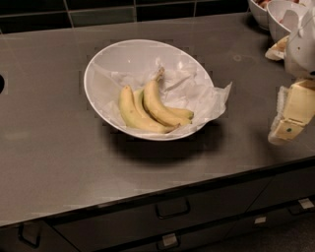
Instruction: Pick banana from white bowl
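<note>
The white bowl (pixel 106 74) stands in the middle of the dark counter, tilted toward me and lined with crumpled white paper. Three bananas lie in its front half. The banana (pixel 153 102) with the long thin brownish stem lies on the right, its stem pointing up toward the bowl's centre. A fatter yellow banana (pixel 129 110) lies to its left, and a greenish one (pixel 140 101) lies between them. My gripper (pixel 289 120) hangs at the right edge of the view, to the right of the bowl and well apart from it, holding nothing that I can see.
Smaller white bowls (pixel 275 15) with reddish contents stand at the back right corner, with a yellowish finger of my gripper in view beside them. A dark tiled wall runs along the back. The counter's front edge (pixel 162 194) has drawers with handles below.
</note>
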